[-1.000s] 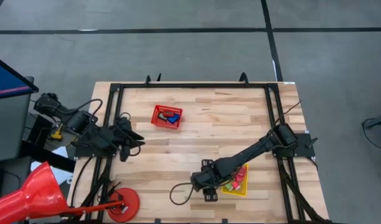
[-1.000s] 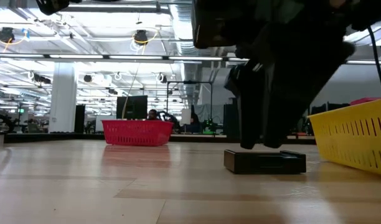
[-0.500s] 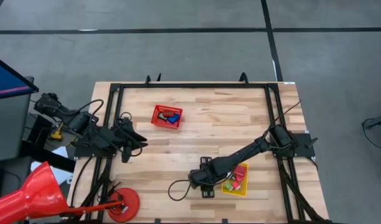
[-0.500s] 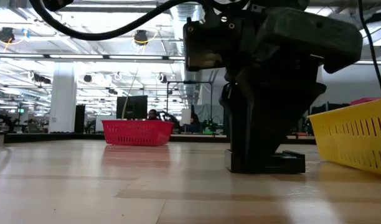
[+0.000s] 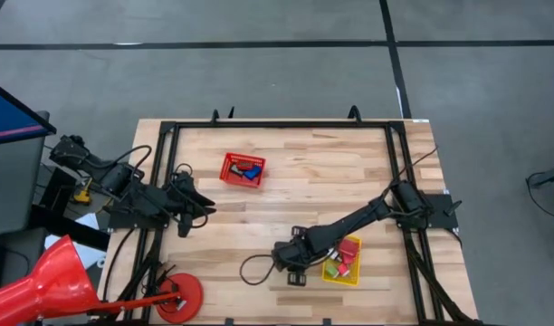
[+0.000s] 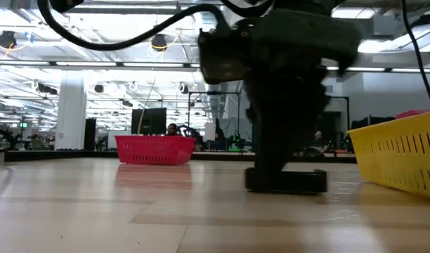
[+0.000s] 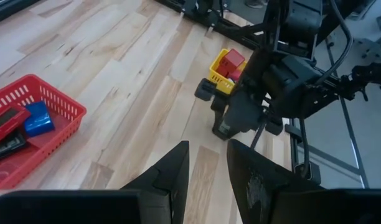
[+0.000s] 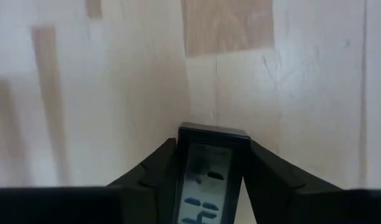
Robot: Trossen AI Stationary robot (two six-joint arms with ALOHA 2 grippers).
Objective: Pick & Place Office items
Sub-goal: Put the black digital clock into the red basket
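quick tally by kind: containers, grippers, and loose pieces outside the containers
containers: 2 (red mesh basket, yellow bin)
grippers: 2 (left gripper at the table's left edge, right gripper beside the yellow bin)
loose pieces outside containers: 1 (flat dark piece, between the right gripper's fingers)
total: 5

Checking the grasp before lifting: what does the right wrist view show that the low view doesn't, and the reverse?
Right wrist only: the dark flat item's pale display face, wedged between the right gripper's fingers. Low only: the item's side resting on the table, the red basket farther back, the yellow bin beside it. Both show the gripper closed on the item.
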